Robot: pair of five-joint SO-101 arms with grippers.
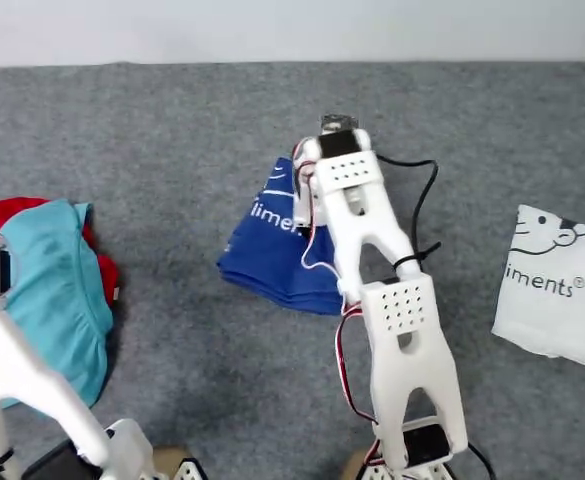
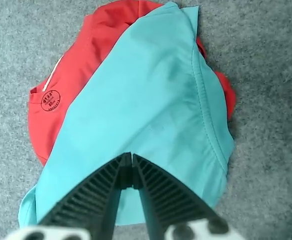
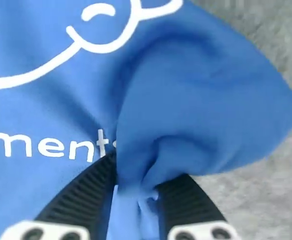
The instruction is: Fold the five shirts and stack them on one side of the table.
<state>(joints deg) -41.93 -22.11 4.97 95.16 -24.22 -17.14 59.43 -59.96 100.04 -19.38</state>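
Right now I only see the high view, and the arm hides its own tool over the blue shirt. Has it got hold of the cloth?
Observer: Yes. The right wrist view shows the right tool shut on a bunched fold of the blue shirt.
Reviewer: And the other arm?
Observer: The left tool is shut, tips together over the teal shirt. I cannot tell whether it pinches cloth.
Reviewer: Anything else there?
Observer: The red shirt lying under the teal one bears a round stamp.

Bright, even, diffuse light; only soft, faint shadows.
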